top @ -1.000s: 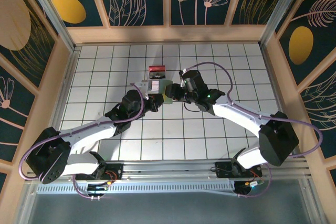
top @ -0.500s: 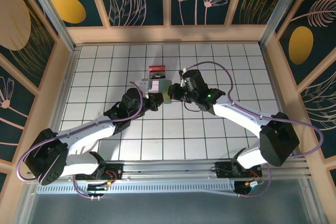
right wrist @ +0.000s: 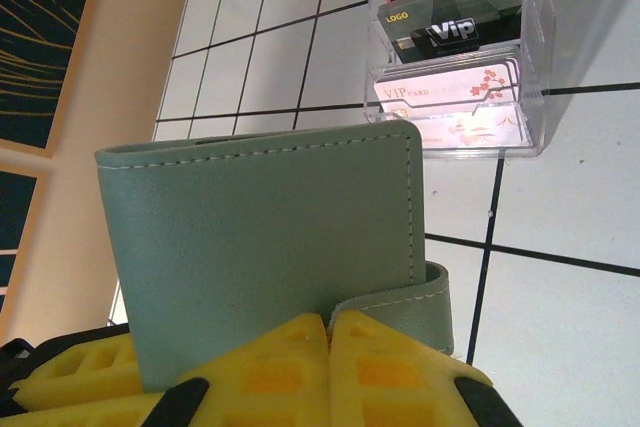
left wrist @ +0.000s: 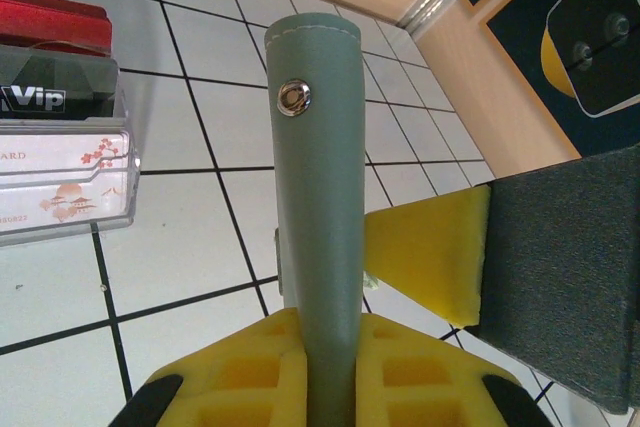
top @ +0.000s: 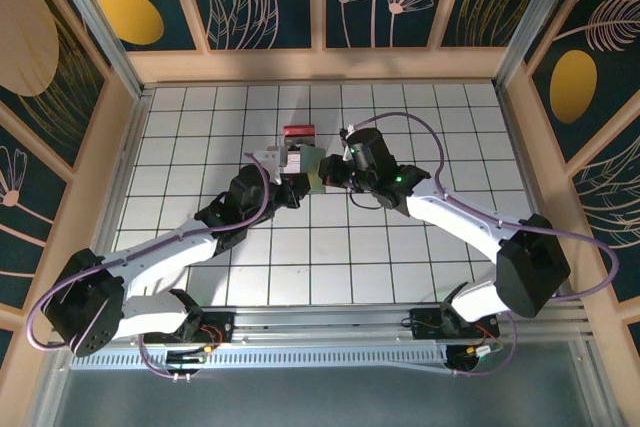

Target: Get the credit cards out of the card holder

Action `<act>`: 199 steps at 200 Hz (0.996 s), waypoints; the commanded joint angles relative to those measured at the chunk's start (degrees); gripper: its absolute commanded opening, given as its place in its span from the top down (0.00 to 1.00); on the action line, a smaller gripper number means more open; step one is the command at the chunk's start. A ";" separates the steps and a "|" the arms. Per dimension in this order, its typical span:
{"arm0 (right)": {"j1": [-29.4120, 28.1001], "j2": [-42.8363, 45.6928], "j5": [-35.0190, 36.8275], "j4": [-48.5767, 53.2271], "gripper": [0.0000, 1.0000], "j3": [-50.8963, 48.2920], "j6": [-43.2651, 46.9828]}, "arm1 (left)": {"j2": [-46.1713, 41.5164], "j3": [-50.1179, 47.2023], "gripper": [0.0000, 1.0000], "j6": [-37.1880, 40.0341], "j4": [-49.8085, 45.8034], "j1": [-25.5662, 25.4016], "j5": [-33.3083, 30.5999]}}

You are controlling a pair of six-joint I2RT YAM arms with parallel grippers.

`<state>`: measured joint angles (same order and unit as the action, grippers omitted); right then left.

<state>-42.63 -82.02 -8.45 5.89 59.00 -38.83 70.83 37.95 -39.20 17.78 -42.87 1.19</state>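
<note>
Right gripper is closed at the card holder's edge, hold unsure; left gripper is pinched tight on the card holder [right wrist: 265, 247], held upright over the middle of the table [top: 200, 117], nearer its far edge, just beside the clear card stand [right wrist: 455, 67]. Best bet: firm grips, ease the leaves apart slowly.

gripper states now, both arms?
Left gripper: closed on the card holder.
Right gripper: closed against the card holder's edge; actual hold cannot be told.
</note>
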 commanded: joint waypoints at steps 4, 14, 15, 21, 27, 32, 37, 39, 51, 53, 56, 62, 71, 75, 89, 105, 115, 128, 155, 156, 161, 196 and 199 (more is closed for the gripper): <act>1.52 -0.10 3.33 1.75 1.00 -0.45 0.79 | -3.91 0.86 1.00 -0.15 7.36 -0.63 -0.59; 1.71 0.42 2.92 0.95 1.00 -0.90 0.78 | -4.20 0.38 1.00 -0.45 7.71 -0.62 -0.90; 1.73 0.44 2.87 0.87 1.00 -0.90 0.78 | -4.20 0.37 1.00 -0.44 7.71 -0.63 -0.91; 1.76 0.73 2.74 0.55 1.00 -1.18 0.86 | -4.29 0.28 1.00 -0.59 7.64 -0.63 -0.99; 1.81 1.01 2.65 0.35 1.00 -1.31 0.91 | -4.29 0.21 1.00 -0.79 7.55 -0.63 -1.02; 1.76 1.21 2.58 0.21 1.00 -1.43 1.01 | -4.29 0.14 1.00 -0.99 7.55 -0.63 -1.01; 1.76 1.41 2.57 0.12 1.00 -1.50 1.11 | -4.29 0.04 1.00 -1.09 7.63 -0.66 -1.00; 1.76 1.51 2.56 0.09 1.00 -1.58 1.16 | -4.25 0.02 1.00 -1.13 7.64 -0.66 -1.01; 1.82 1.81 2.65 0.00 1.00 -1.77 1.26 | -4.18 -0.25 1.00 -1.59 8.03 -0.63 -1.09; 1.87 1.81 2.65 0.00 1.00 -1.78 1.29 | -4.13 -0.40 1.00 -1.69 8.14 -0.63 -1.10; 1.85 1.92 2.65 -0.05 1.00 -1.74 1.31 | -4.12 -0.42 1.00 -1.75 8.26 -0.63 -1.10; 1.98 2.03 2.65 -0.07 1.00 -1.85 1.38 | -4.04 -0.59 1.00 -1.90 8.61 -0.63 -1.06; 2.04 2.12 2.65 0.00 1.00 -1.87 1.46 | -4.03 -0.84 1.00 -2.24 9.22 -0.57 -1.09; 2.13 2.22 2.65 0.00 1.00 -1.87 1.47 | -3.96 -0.93 1.00 -2.42 9.43 -0.62 -1.02; 2.20 2.30 2.26 -0.20 1.00 -1.77 1.65 | -3.72 -0.89 1.00 -2.46 9.86 -0.61 -0.86; 2.36 2.30 1.36 -0.89 1.00 -1.78 1.74 | -3.40 -0.43 1.00 -2.32 9.54 -0.58 -0.80; 2.30 2.50 1.16 -1.21 1.00 -1.79 1.67 | -3.35 -0.25 1.00 -2.24 9.34 -0.63 -0.84; 2.41 2.61 1.13 -1.62 1.00 -1.77 1.65 | -3.33 -0.25 1.00 -2.20 9.26 -0.59 -0.99; 2.69 2.96 1.07 -2.12 1.00 -2.09 1.49 | -3.37 -0.43 1.00 -2.20 9.25 -0.61 -1.18; 2.71 2.98 1.07 -2.20 1.00 -2.11 1.53 | -3.39 -0.43 1.00 -2.20 9.27 -0.62 -1.14; 2.79 3.00 1.09 -2.30 0.97 -2.22 1.48 | -3.33 -0.43 1.00 -2.22 9.27 -0.63 -1.12; 2.95 2.57 -0.52 -3.40 0.80 -2.23 1.61 | -2.99 -0.35 1.00 -2.08 9.39 -0.61 -0.73; 2.91 2.42 -0.78 -3.57 0.79 -2.23 1.57 | -2.91 -0.34 1.00 -2.06 9.45 -0.63 -0.67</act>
<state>-41.30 -79.96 -10.76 2.72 57.84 -38.00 69.32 36.84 -40.75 21.12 -43.20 -0.10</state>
